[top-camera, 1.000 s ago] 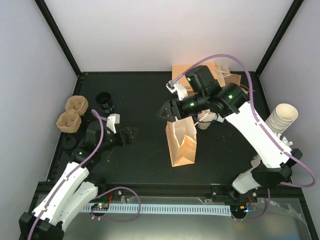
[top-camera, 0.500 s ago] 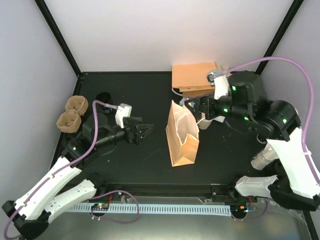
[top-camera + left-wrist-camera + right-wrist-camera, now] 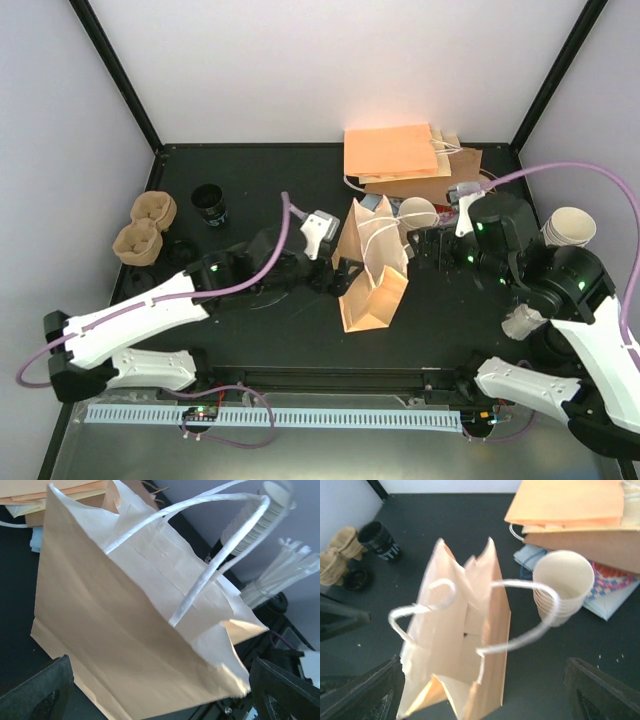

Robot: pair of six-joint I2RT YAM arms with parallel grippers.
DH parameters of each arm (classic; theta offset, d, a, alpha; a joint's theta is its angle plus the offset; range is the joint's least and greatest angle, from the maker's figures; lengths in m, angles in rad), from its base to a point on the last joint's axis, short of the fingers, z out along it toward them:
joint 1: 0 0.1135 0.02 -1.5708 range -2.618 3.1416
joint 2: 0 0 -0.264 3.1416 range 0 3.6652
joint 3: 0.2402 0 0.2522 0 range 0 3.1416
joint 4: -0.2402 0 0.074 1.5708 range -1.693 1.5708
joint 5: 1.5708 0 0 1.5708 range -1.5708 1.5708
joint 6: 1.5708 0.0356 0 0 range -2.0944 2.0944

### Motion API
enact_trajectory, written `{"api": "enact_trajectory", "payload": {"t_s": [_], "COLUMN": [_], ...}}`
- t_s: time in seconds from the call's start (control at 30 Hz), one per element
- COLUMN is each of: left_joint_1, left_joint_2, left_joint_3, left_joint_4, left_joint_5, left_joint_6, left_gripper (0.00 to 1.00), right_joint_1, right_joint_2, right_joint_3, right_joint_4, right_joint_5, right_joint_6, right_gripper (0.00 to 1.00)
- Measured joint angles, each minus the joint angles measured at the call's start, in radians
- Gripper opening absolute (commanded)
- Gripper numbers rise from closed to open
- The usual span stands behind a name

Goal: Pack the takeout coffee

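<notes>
No white cup with a black lid, the takeout coffee, shows in any view. A brown paper bag (image 3: 368,285) with white handles stands open mid-table. My left gripper (image 3: 340,275) is open right at its left side; the bag's wall (image 3: 115,630) fills the left wrist view between the spread fingers (image 3: 45,695). My right gripper (image 3: 425,248) is open just right of the bag and looks down into its mouth (image 3: 465,640), where I see only paper. It holds nothing. A stack of lidless white cups (image 3: 415,213) (image 3: 563,587) stands beside the bag.
A black cylinder (image 3: 210,205) (image 3: 380,541), cup or lid stack, stands back left near brown pulp carriers (image 3: 145,225) and a loose black lid (image 3: 356,578). Flat bags (image 3: 400,160) lie at the back. More stacked cups (image 3: 565,228) are at the right edge.
My left arm swung right across the table to the bag's left side. My right arm drew back to the right of the bag and its jaws opened wider. The bag now stands more open.
</notes>
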Motion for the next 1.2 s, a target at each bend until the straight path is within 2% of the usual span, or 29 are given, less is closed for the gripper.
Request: {"api": "enact_trajectory", "payload": {"t_s": [0.17, 0.37, 0.5, 0.77, 0.97, 1.13, 1.2], "left_joint_1": [-0.055, -0.085, -0.088, -0.087, -0.072, -0.045, -0.022], "left_joint_2": [0.143, 0.227, 0.265, 0.275, 0.277, 0.268, 0.256], "left_joint_3": [0.123, 0.178, 0.197, 0.198, 0.198, 0.198, 0.198], "left_joint_4": [-0.079, -0.143, -0.205, -0.253, -0.284, -0.300, -0.307], "left_joint_5": [-0.108, -0.203, -0.309, -0.435, -0.475, -0.486, -0.480], "left_joint_6": [-0.056, -0.129, -0.214, -0.289, -0.291, -0.260, -0.238], "left_gripper": [0.99, 0.99, 0.93, 0.68, 0.39, 0.14, 0.08], "right_joint_1": [0.000, 0.000, 0.000, 0.000, 0.000, 0.000, 0.000], "right_joint_2": [-0.069, -0.076, -0.074, 0.006, 0.095, 0.077, 0.052], "right_joint_3": [-0.139, -0.230, -0.258, -0.267, -0.257, -0.240, -0.227], "right_joint_4": [0.008, 0.044, 0.078, 0.113, 0.097, 0.090, 0.093], "right_joint_5": [0.003, -0.016, -0.051, -0.085, -0.084, -0.081, -0.088], "right_joint_6": [0.031, 0.039, 0.036, 0.039, 0.046, 0.029, 0.006], "right_gripper": [0.88, 0.86, 0.85, 0.85, 0.85, 0.85, 0.85]}}
